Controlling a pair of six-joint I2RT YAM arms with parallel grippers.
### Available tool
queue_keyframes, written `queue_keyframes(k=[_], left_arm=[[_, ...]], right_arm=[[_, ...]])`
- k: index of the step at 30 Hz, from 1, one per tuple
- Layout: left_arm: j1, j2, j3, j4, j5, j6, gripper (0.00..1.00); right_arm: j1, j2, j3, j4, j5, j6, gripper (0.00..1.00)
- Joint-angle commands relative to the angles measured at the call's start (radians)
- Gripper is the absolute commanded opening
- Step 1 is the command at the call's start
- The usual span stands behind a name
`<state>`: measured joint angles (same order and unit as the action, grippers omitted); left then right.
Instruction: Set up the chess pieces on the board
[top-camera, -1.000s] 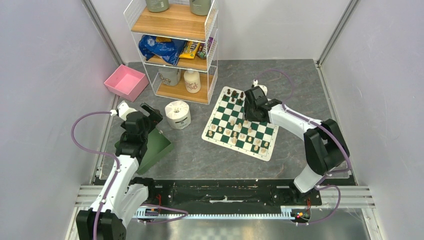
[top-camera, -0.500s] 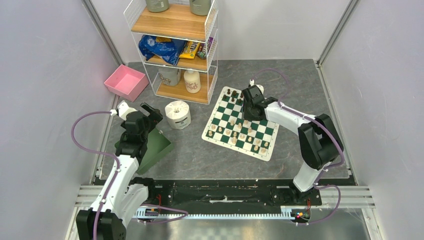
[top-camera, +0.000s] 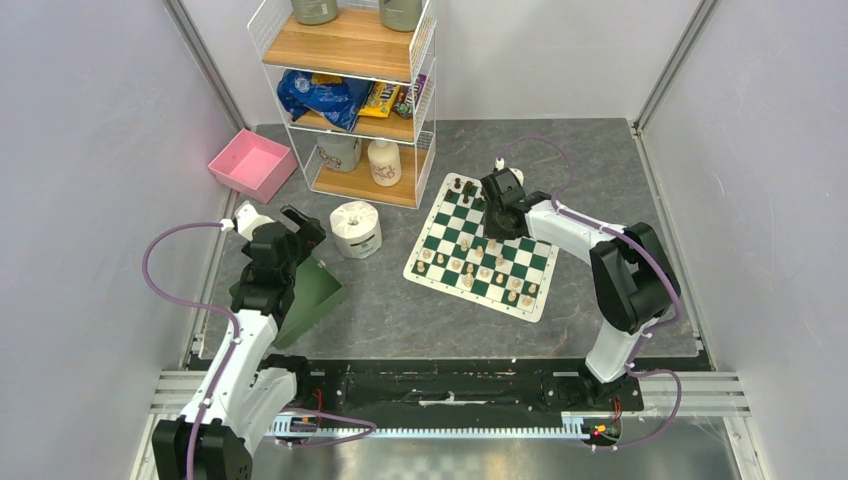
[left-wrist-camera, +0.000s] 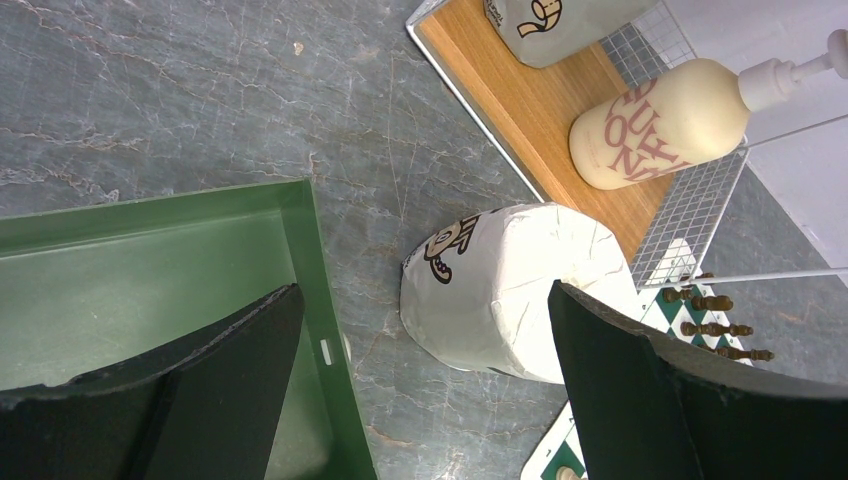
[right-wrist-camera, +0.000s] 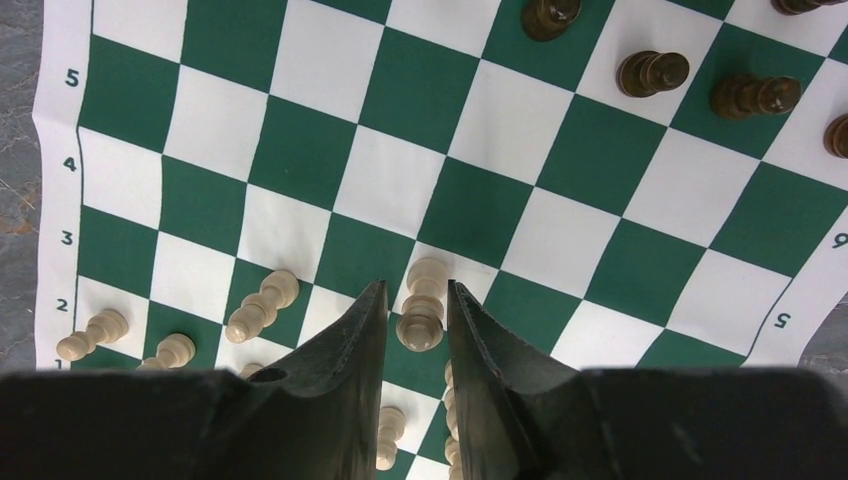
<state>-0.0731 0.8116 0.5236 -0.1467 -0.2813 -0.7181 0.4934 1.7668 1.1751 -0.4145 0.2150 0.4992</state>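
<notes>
**While One Arm Hangs Wide, Narrow Jaws Flank a Cream Piece**

Where the board (right-wrist-camera: 480, 200) lies flat on the grey, marble-veined table (left-wrist-camera: 200, 100), its thin mat shows matte green and white squares inside a white border printed with numbers. The right gripper (right-wrist-camera: 415, 290) hangs over it, black wedge-shaped fingers (right-wrist-camera: 350, 350) tapering to blunt tips. Its jaws stand narrowly apart with a cream piece (right-wrist-camera: 422, 310), a turned figurine with a rounded head and flared base, upright between them. Whether the pads press it cannot be told. More cream pieces (right-wrist-camera: 262, 305) crowd the squares near rows one and two, all standing upright. Glossy dark brown pieces (right-wrist-camera: 653, 72) stand at the far side of the board.

The left gripper (left-wrist-camera: 422, 290) is spread wide with nothing between its broad black fingers (left-wrist-camera: 640, 400). Below it sit a smooth green bin (left-wrist-camera: 150, 250) with thin straight walls and, just beside that, a wrapped toilet roll (left-wrist-camera: 510, 290), plump and cylindrical. A cream pump bottle (left-wrist-camera: 660, 120) stands on a wooden shelf (left-wrist-camera: 520, 90) edged in white wire.
</notes>
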Motion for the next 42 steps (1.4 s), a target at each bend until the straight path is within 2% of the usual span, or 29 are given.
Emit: queue_keyframes(k=[1, 4, 11, 19, 29, 33, 42], left_arm=[[0.007, 0.003, 0.002, 0.042, -0.01, -0.02, 1.0], [0.007, 0.002, 0.001, 0.042, -0.01, -0.02, 1.0], [0.008, 0.002, -0.002, 0.043, -0.009, -0.023, 1.0], [0.007, 0.0, -0.004, 0.043, -0.009, -0.023, 1.0], [0.008, -0.003, -0.005, 0.041, -0.01, -0.021, 1.0], [0.007, -0.003, -0.006, 0.041, -0.01, -0.021, 1.0], [0.007, -0.008, -0.007, 0.038, -0.008, -0.021, 1.0]], right_arm=[[0.002, 0.0, 0.034, 0.001, 0.003, -0.012, 0.34], [0.004, -0.001, 0.033, -0.007, 0.004, -0.012, 0.33], [0.005, -0.006, 0.032, -0.021, 0.004, -0.011, 0.39], [0.013, -0.007, 0.028, -0.024, -0.01, -0.013, 0.38], [0.017, -0.018, 0.028, -0.032, -0.009, -0.01, 0.34], [0.02, -0.028, 0.028, -0.038, -0.009, -0.011, 0.27], [0.027, -0.067, 0.03, -0.05, -0.004, -0.016, 0.24]])
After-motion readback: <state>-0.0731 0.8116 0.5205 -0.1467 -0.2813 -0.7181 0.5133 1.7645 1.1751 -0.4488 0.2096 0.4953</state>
